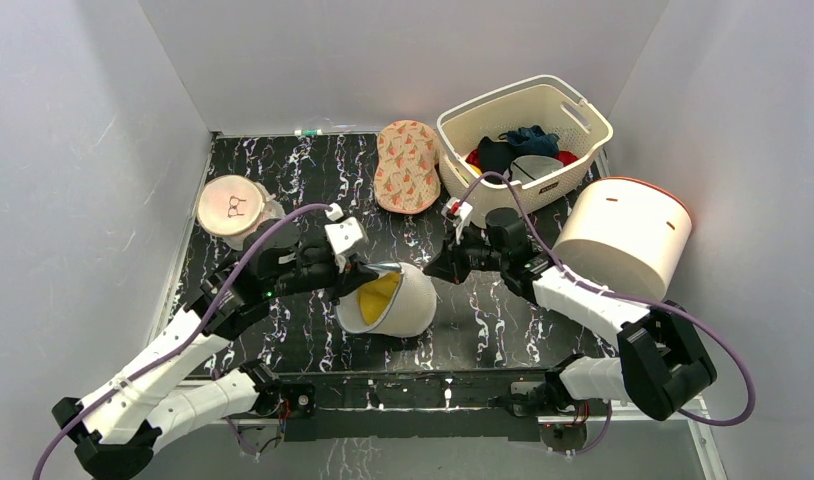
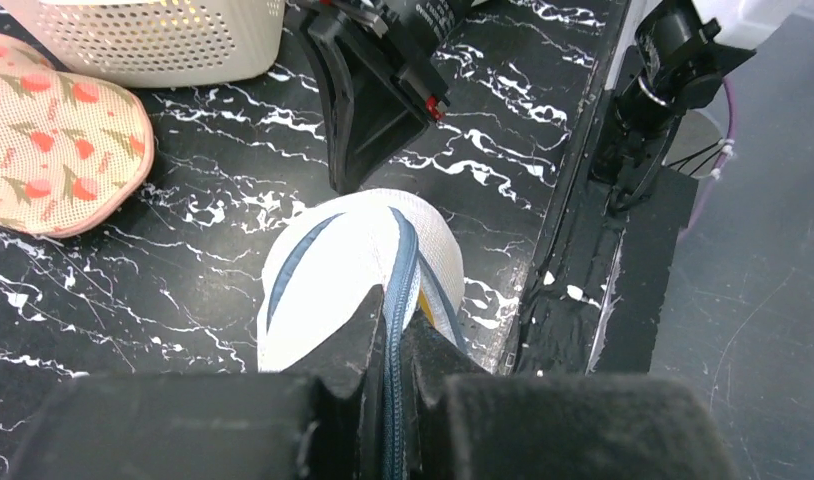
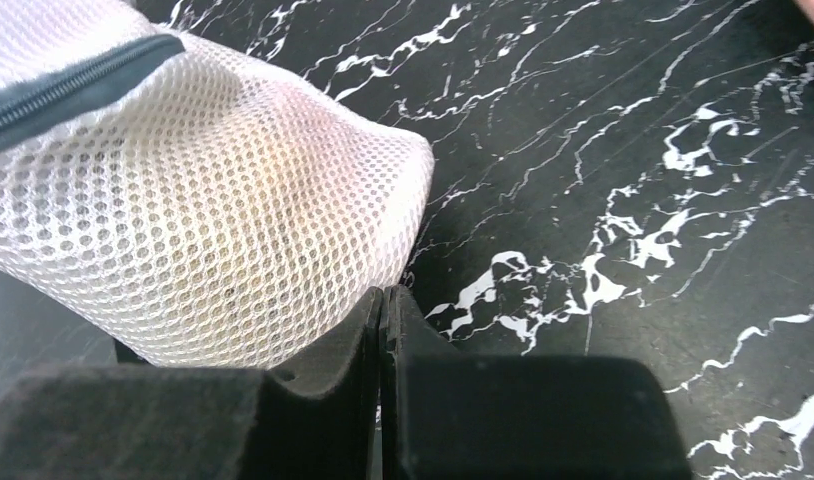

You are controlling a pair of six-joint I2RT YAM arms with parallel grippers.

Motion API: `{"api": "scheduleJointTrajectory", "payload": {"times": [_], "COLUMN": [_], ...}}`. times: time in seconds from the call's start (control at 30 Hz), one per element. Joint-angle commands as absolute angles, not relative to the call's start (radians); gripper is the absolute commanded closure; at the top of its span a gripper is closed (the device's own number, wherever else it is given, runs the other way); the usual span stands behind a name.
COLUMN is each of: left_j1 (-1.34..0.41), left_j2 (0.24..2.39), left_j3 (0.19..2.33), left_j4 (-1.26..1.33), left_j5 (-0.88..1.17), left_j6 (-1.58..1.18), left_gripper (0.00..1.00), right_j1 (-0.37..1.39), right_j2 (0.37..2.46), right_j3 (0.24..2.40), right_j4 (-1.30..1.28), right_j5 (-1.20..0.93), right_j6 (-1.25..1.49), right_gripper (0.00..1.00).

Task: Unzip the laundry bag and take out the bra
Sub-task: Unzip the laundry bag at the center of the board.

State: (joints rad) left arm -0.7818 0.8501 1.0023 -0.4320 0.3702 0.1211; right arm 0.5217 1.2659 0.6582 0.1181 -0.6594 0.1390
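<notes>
The laundry bag (image 1: 403,305) looks soft and light — left gripper (image 2: 391,312) clamps its zip rim, right gripper (image 3: 382,300) pressed closed.

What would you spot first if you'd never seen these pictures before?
The white mesh laundry bag in the middle, gaping open with something yellow inside. The left gripper pinches its blue zip edge, and the right gripper sits shut beside it. Back right stands a cream basket of clothes.
</notes>
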Motion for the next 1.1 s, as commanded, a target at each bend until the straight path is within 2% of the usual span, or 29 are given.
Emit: {"api": "scheduleJointTrajectory", "payload": {"times": [0.0,0.07,0.17,0.37,0.5,0.73,1.07], "left_j1": [-0.781,-0.780,-0.781,-0.781,-0.780,-0.781,-0.781], "left_j2": [0.825,0.856,0.914,0.947,0.898,0.827,0.811], "left_j3": [0.986,1.013,1.059,1.069,1.008,0.905,0.838], "left_j4": [-0.301,-0.315,-0.388,-0.434,-0.381,-0.293,-0.228], "left_j5": [0.376,0.305,0.268,0.264,0.298,0.423,0.477], "left_j6": [0.053,0.014,0.001,0.046,0.099,0.215,0.252], "left_gripper": [1.00,1.00,1.00,1.00,1.00,1.00,1.00], "right_j1": [0.524,0.525,0.523,0.523,0.524,0.527,0.598], "right_j2": [1.262,1.248,1.208,1.122,1.069,1.088,1.160], "right_j3": [0.727,0.734,0.726,0.729,0.710,0.681,0.658], "right_j4": [0.125,0.110,0.098,0.063,0.079,0.242,0.372], "right_j5": [-0.726,-0.691,-0.632,-0.656,-0.783,-0.933,-0.949], "right_j6": [0.115,0.124,0.130,0.118,0.059,0.043,0.074], "right_gripper": [1.00,1.00,0.76,0.59,0.57,0.62,0.62]}}
